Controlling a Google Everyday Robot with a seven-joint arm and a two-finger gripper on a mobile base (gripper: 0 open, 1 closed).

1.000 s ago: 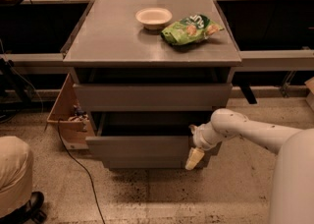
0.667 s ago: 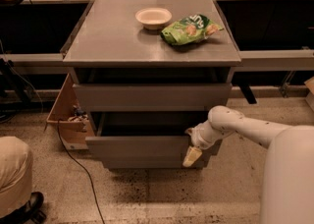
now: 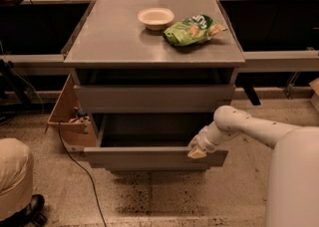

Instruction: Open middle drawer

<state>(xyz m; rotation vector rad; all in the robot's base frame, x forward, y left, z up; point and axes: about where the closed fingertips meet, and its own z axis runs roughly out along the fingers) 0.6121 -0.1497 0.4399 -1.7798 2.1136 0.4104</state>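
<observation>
The middle drawer [image 3: 149,159] juts out below the worktop's [image 3: 114,37] front edge, its inside lost in shadow. The gripper [image 3: 198,151] sits against the right end of the front panel's top; I cannot tell whether it is gripping.

The gripper [image 3: 197,152] is at the right end of the drawer [image 3: 144,158] front, which stands pulled out (interior dark). A bowl [image 3: 156,18] and bag [image 3: 192,29] lie far on the top [image 3: 114,37].

Tool [image 3: 196,152] at middle drawer [image 3: 144,159] front's right end.
</observation>
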